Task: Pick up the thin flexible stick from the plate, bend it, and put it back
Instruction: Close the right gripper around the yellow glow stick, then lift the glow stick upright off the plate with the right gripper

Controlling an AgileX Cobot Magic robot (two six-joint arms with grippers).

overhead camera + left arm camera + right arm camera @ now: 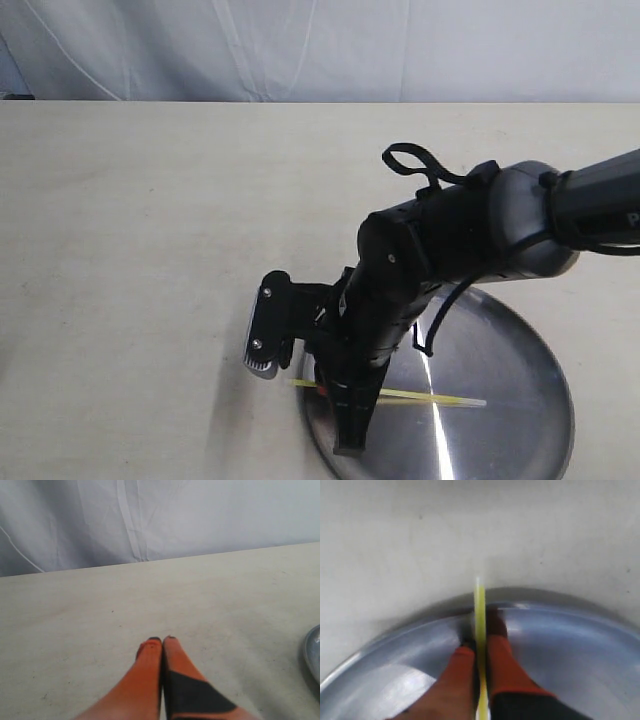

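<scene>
- Grips the stick [479,600] near one end with the right hand [480,637], orange fingers [502,655] pressed close on either side of it.
- Makes that pinch low over the plate [530,370], just inside its rim, on the plate's left side in the exterior view.
- Leaves a short stub of stick poking out past the rim over the counter [150,250], and the longer, pale-tipped length running across the plate toward its middle.
- Cannot tell lifted from lying: no clear gap between stick and metal in any view.
- Shows no bend at all; straight from end to end.
- Has the left hand [162,641] off to one side over bare counter, closed tight on nothing, with only a sliver of plate at the edge of its view.
- Puts the job early, as a judgement: reach and pinch apparently done; lift, bend and return all left.
- Probably needs a second hold on the free end for the bending, with the left hand not yet anywhere near it.
- Risks a slip, too: thin strand, narrow pinch, glossy plate beneath.
</scene>
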